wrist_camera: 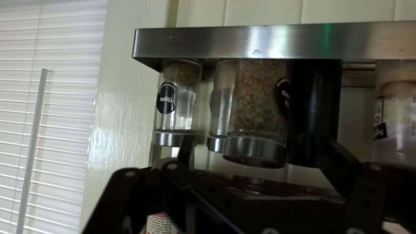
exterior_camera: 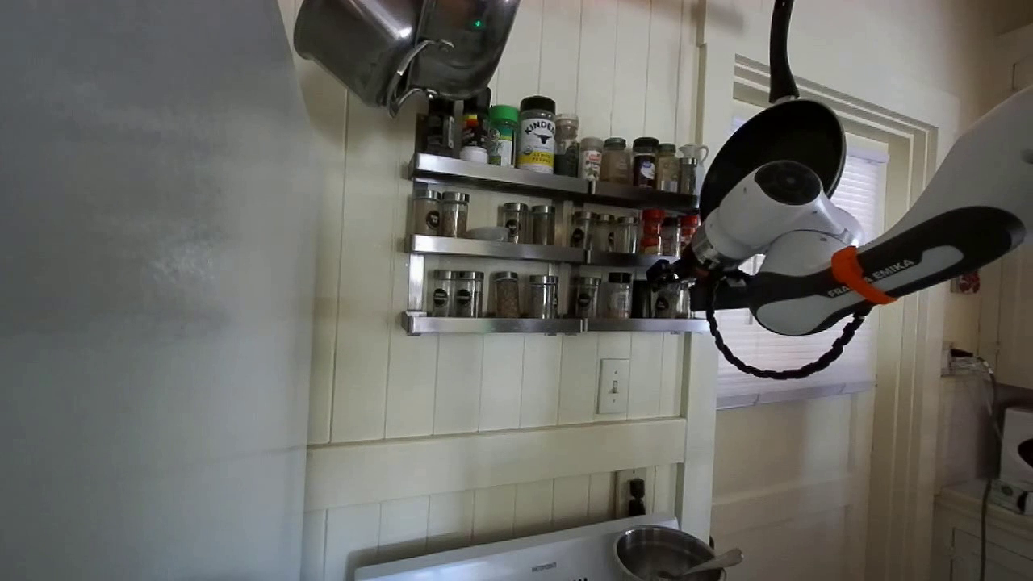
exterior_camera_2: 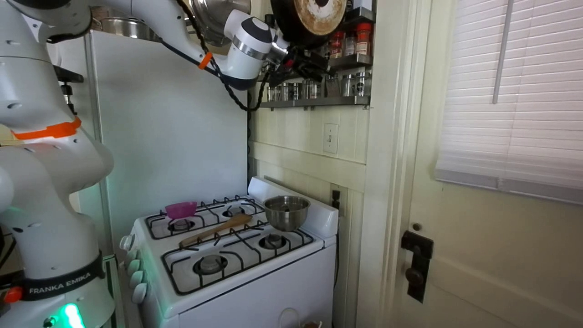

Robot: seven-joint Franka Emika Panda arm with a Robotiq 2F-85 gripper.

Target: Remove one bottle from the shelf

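Blk 2-finger gripper (wrist_camera: 260,143) was spread apart nr silver-lidded, brown-filled round clear glass jar (wrist_camera: 260,97) that stood upright on silver steel btm shelf (wrist_camera: 221,44).

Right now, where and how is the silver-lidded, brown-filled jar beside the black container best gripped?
Probably grip the jar by its straight sides near the silver lid, from the front: it stands upright and the shelf rail hides its base. The open gripper faces it, but the black container crowds one side.
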